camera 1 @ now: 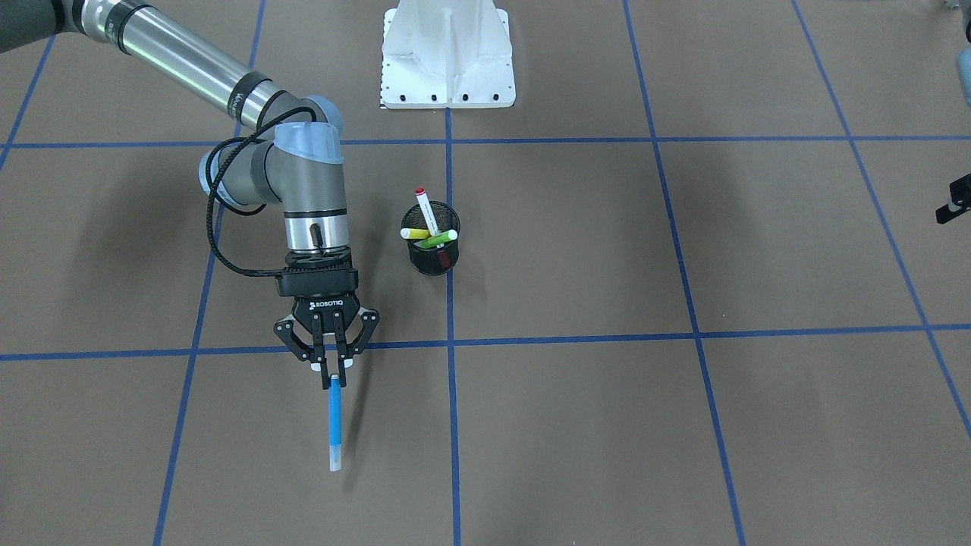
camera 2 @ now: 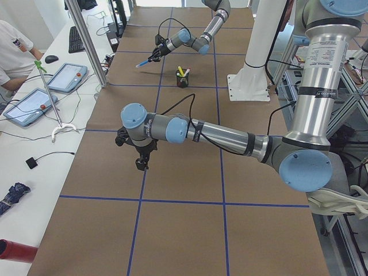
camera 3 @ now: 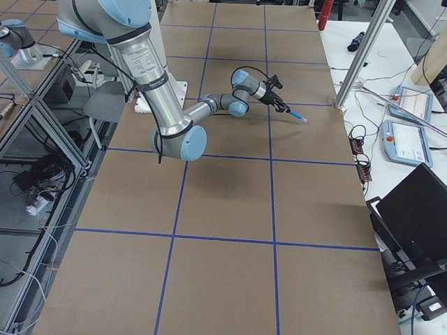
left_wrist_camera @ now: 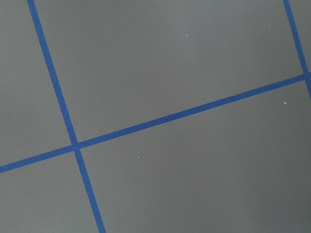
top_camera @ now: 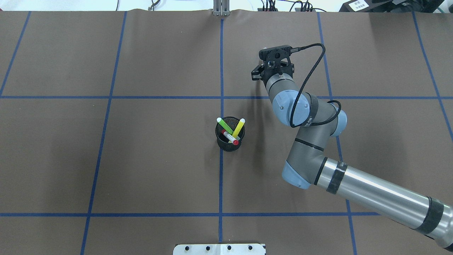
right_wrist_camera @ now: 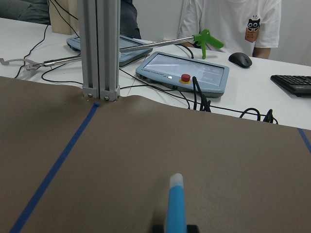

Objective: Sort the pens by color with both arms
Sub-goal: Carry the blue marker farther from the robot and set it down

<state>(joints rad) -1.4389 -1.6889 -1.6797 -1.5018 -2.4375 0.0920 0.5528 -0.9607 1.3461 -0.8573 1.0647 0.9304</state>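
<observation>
Two arms, one pen out: my right arm (top_camera: 354, 184) reaches across the table (camera 1: 683, 425), right gripper (camera 1: 332, 373) pinching the blue pen (camera 1: 334, 425) by its top. Left gripper (camera 2: 140, 164) hangs well apart; its jaws are wide open. The cup (camera 1: 432, 262) holds the red pen (camera 1: 426, 211), yellow pen (camera 1: 415, 233) and green pen (camera 1: 440, 240). I judge them light, stiff and slick, best gripped mid-barrel.

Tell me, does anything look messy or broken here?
Nothing stands out. The red-capped pen, yellow pen and green pen lean inside the upright mesh cup, and the right gripper holds the blue pen by one end. Nothing looks spilled or broken.
</observation>
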